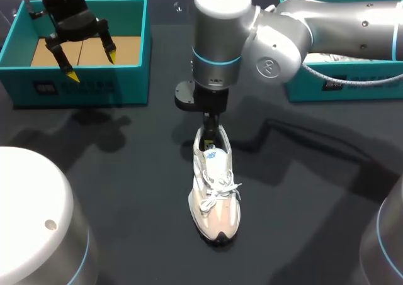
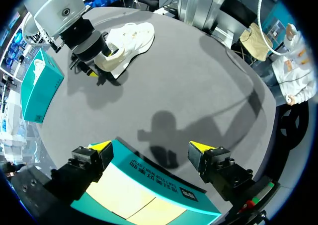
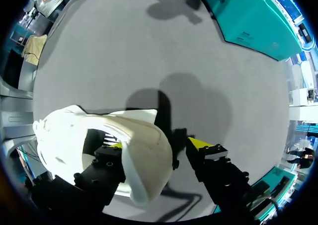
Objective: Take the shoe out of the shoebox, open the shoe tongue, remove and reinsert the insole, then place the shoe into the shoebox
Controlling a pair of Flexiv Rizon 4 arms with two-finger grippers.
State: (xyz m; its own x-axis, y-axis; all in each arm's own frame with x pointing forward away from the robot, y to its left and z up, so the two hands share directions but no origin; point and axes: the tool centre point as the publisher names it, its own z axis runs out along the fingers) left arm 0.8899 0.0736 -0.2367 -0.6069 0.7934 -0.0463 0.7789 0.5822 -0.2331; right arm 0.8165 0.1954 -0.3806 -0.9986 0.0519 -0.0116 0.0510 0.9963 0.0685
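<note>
A white and beige sneaker [image 1: 215,197] lies on the dark table with its toe toward me, and it also shows in the left wrist view [image 2: 126,41]. My right gripper [image 1: 211,134] stands at its heel. In the right wrist view the sneaker [image 3: 74,135] has one finger inside its opening and the other finger [image 3: 201,144] just outside the heel, a small gap away. So the right gripper [image 3: 158,145] straddles the heel wall, still open. My left gripper [image 1: 92,67] hangs open and empty over the teal shoebox [image 1: 82,87] at the back left.
A second teal box [image 1: 302,87] stands at the back right under my right arm. The left wrist view has the left shoebox [image 2: 149,178] right beneath its gripper [image 2: 151,147]. That shoebox's wall [image 3: 248,21] stands some way off to the shoe's side in the right wrist view.
</note>
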